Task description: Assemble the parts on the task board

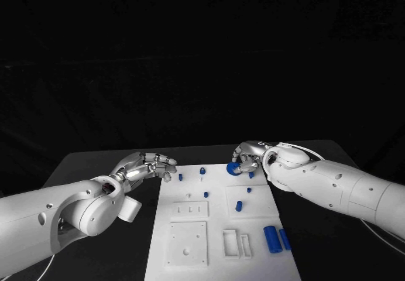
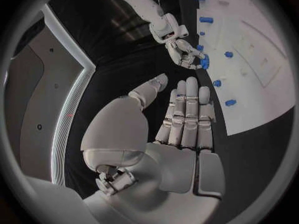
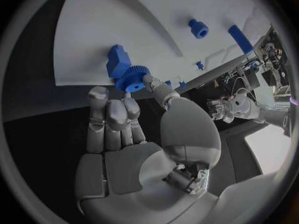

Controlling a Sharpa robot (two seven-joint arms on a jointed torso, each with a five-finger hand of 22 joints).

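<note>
On a black counter [image 1: 101,161], a white task board [image 1: 215,234] carries two blue cylinders [image 1: 277,237] at its near right edge and small blue pegs [image 1: 205,194] farther back. At the far right corner, the right hand [image 1: 249,155] pinches a blue gear [image 1: 234,168]; the left hand [image 1: 150,166] hovers empty, fingers extended, beside the far left edge. Seating the gear likely needs a level, slow descent onto its post.

Matt white task board [image 1: 221,234]; smooth blue plastic gear [image 3: 130,78].
</note>
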